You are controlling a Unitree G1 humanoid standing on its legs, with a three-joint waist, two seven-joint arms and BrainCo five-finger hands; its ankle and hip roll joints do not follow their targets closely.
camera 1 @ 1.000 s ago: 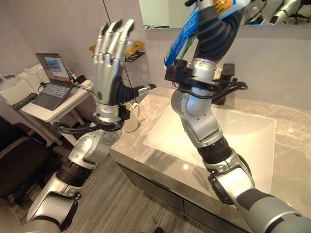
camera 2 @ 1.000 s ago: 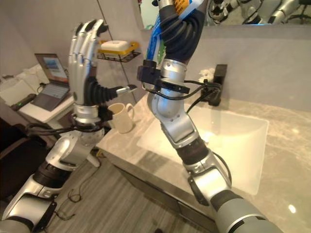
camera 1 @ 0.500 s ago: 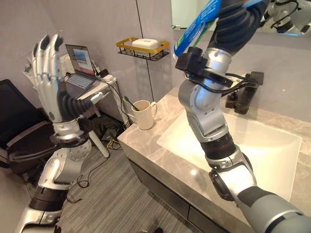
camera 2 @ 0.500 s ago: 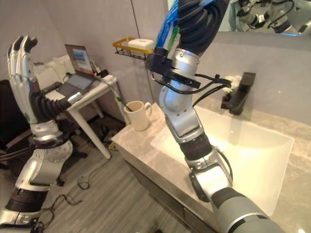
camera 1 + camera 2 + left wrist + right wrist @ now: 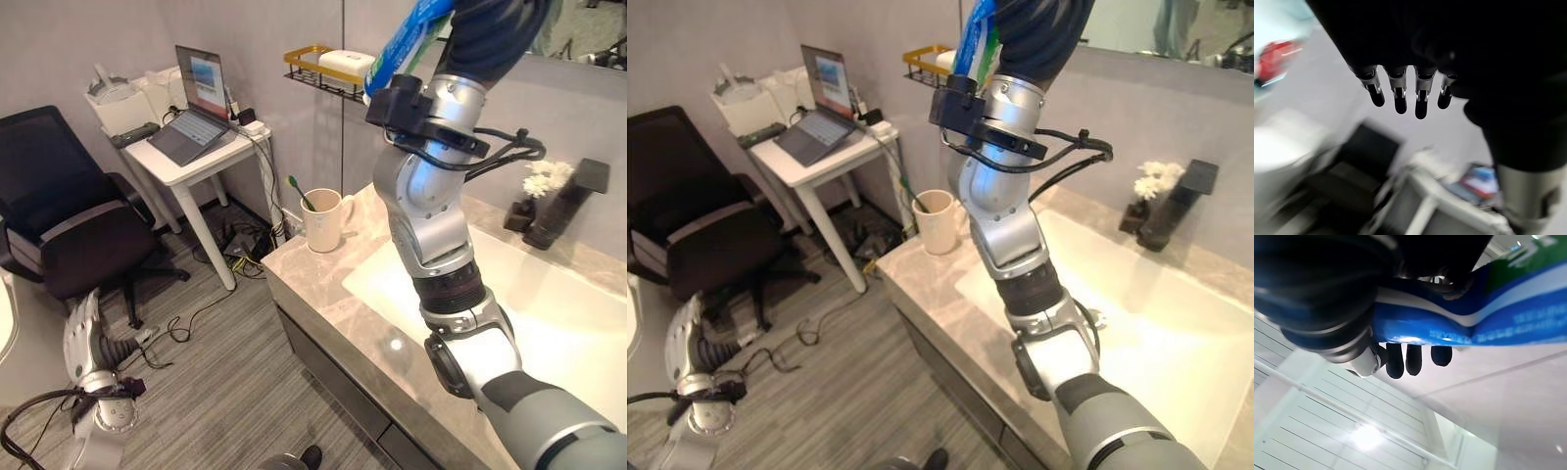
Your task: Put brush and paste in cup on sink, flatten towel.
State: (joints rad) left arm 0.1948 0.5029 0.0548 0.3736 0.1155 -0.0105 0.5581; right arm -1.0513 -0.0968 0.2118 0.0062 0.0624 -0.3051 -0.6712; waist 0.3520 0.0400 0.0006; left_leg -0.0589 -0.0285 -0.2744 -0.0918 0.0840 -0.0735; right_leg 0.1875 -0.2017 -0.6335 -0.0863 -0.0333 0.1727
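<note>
My right hand (image 5: 1408, 360) is raised high above the counter, its fingers curled round a blue, white and green toothpaste tube (image 5: 411, 39). The tube also shows past the fingers in the right wrist view (image 5: 1498, 318). A cream cup (image 5: 323, 217) stands on the left end of the marble counter (image 5: 333, 284), with a green toothbrush (image 5: 299, 191) standing in it. The cup is well below the tube and to its left. My left hand (image 5: 83, 338) hangs low at the far left over the floor, its fingers (image 5: 1400, 93) straight and holding nothing.
A white sink basin (image 5: 549, 313) lies right of the cup, with a black faucet (image 5: 563, 201) and white flowers (image 5: 544, 181) behind it. A gold wall shelf with soap (image 5: 333, 69) hangs above the cup. A white table with a laptop (image 5: 196, 88) and a black chair (image 5: 69, 225) stand at left.
My left arm has dropped from head height to low by the floor, hand still open. The camera has shifted, showing more of the room. The right hand keeps the tube raised.
</note>
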